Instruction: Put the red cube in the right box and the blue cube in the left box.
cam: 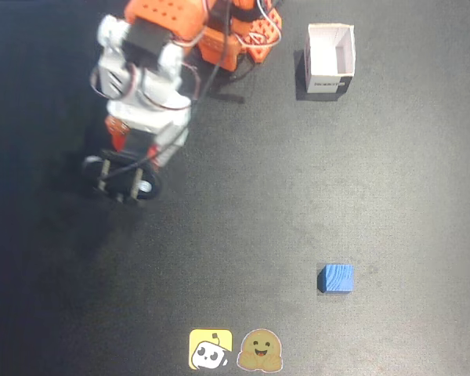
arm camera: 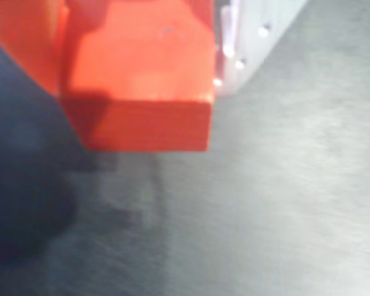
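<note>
The red cube fills the top of the wrist view, clamped between an orange finger and a white finger, off the dark table. My gripper is shut on it. In the fixed view my gripper hangs at the upper left under the white and orange arm, and the red cube is hidden beneath it. The blue cube lies alone at the lower right. One open white box stands at the top right, far from my gripper. The other box is out of view.
The arm's orange base sits at the top centre with cables. Two small stickers, yellow and brown, lie flat at the bottom edge. Bare dark table stretches between arm, box and blue cube.
</note>
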You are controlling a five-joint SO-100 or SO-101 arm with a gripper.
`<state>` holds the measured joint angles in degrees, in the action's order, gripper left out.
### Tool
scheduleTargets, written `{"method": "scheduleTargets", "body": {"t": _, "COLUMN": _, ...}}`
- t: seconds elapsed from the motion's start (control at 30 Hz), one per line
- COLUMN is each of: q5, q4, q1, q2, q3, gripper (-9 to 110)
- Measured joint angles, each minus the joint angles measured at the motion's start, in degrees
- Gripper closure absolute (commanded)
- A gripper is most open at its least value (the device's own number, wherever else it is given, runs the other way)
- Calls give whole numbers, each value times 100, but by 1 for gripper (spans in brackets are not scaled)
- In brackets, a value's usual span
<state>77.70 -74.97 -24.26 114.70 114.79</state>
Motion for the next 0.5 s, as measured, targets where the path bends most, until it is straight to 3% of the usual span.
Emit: {"method": "scheduleTargets", "body": {"t": 0.5, "q5": -53, "q4": 53, "q1": -1828, "q2": 809, "q3": 923, "gripper": 91}}
